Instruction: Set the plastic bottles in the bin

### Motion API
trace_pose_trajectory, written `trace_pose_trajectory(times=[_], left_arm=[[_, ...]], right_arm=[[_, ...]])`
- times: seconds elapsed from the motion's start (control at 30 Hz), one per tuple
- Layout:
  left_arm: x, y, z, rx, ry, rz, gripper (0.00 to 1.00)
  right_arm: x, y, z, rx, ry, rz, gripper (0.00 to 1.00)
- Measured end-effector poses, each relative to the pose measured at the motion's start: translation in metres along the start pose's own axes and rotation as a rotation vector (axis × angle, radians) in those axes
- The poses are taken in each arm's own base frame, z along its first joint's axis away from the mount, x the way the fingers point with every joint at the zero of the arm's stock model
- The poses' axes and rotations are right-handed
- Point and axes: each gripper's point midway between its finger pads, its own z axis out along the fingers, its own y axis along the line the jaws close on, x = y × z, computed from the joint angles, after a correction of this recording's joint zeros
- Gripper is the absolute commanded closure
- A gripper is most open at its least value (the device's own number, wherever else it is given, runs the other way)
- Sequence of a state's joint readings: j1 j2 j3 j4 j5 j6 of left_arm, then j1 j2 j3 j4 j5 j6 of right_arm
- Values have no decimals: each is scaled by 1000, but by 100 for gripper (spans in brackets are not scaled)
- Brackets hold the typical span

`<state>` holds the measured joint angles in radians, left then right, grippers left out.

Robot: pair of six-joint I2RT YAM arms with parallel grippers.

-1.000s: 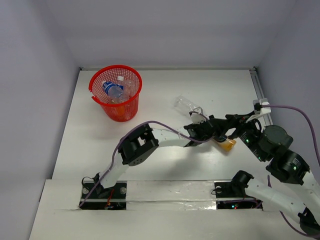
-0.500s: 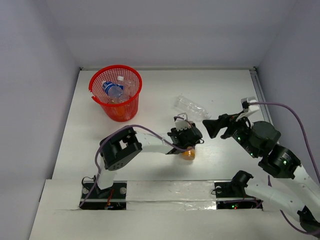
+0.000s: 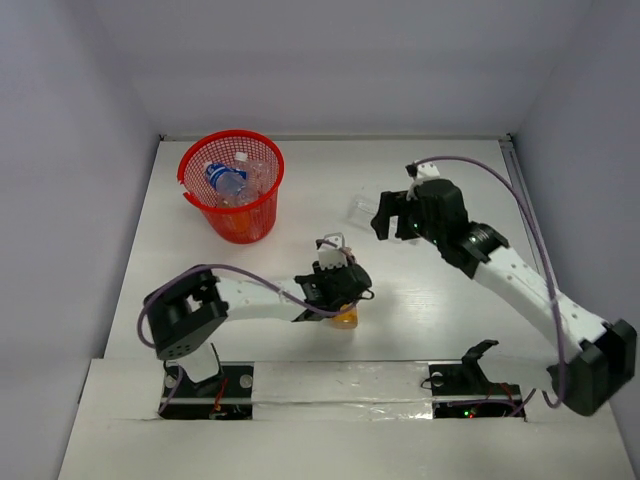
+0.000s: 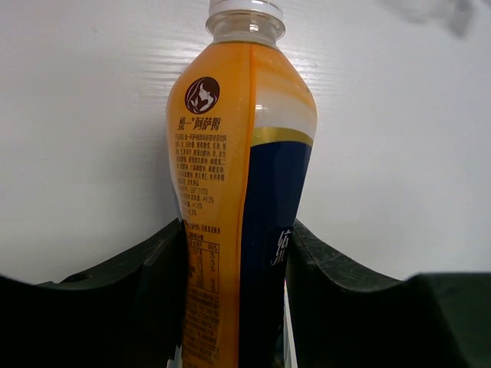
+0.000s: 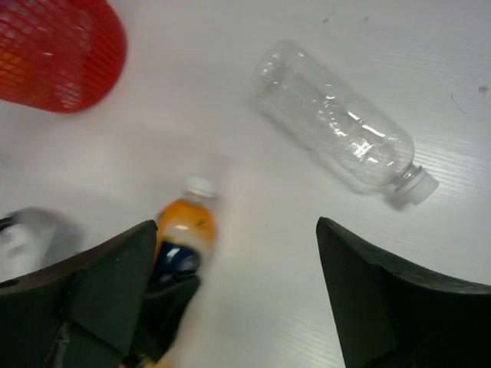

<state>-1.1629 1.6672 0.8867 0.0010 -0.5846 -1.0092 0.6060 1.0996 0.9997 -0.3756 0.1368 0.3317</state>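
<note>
My left gripper [image 3: 343,290] is shut on the orange bottle [image 4: 239,184], which has a white cap and an orange and dark blue label; it also shows in the top view [image 3: 345,318] and, blurred, in the right wrist view [image 5: 182,230]. The plain clear bottle [image 5: 341,130] lies on its side on the table, mostly hidden under my right gripper in the top view [image 3: 360,208]. My right gripper [image 3: 392,222] is open and empty above it. The red mesh bin [image 3: 232,187] stands at the far left with several bottles inside; its wall shows in the right wrist view [image 5: 61,54].
White walls close in the table on the left, back and right. A metal rail [image 3: 522,180] runs along the table's far right edge. The arm bases stand on a taped white strip [image 3: 330,385] at the near edge.
My left gripper has carried the orange bottle left and toward the near edge. My right arm has let go of it, swung down and back, and now hovers over the clear bottle.
</note>
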Motion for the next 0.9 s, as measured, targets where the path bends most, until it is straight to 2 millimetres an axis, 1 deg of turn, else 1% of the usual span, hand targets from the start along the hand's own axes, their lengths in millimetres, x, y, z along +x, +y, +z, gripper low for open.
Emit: trace_pose_trajectory(times=[0.07,0.13,0.2,0.33,0.4,0.43,0.5,0.53,0.63,0.73,0.8,0.9], left_arm=[[-10,4,-13,22,-18,-7,60],[-26,4,-29,55,-50,-23,59],[-49,-2,-48,103,-94,-47,58],[-96,-12,-89,208,-192,-101,56],[-116,-11,-105,240,-228,-113,55],[-125,-10,-112,251,-246,-118,55],[-144,-8,-123,264,-280,-126,54],[-154,-6,-129,267,-297,-131,54],[-178,0,-145,283,-339,-144,54],[-198,10,-160,299,-369,-161,54],[-211,21,-167,296,-392,-171,54],[-238,38,-177,270,-439,-184,54]], right_arm=[[2,-11,24,16,59,-19,6],[2,-19,47,23,107,-45,5],[6,-27,69,22,159,-77,4],[1,-37,110,12,242,-181,4],[-7,-41,132,14,263,-247,3],[-7,-43,142,17,279,-279,3],[-2,-51,159,33,323,-336,2],[4,-55,166,39,355,-366,2],[27,-66,177,39,453,-431,2],[48,-71,180,18,540,-470,2],[57,-70,181,-16,581,-479,3],[62,-63,183,-68,601,-480,6]])
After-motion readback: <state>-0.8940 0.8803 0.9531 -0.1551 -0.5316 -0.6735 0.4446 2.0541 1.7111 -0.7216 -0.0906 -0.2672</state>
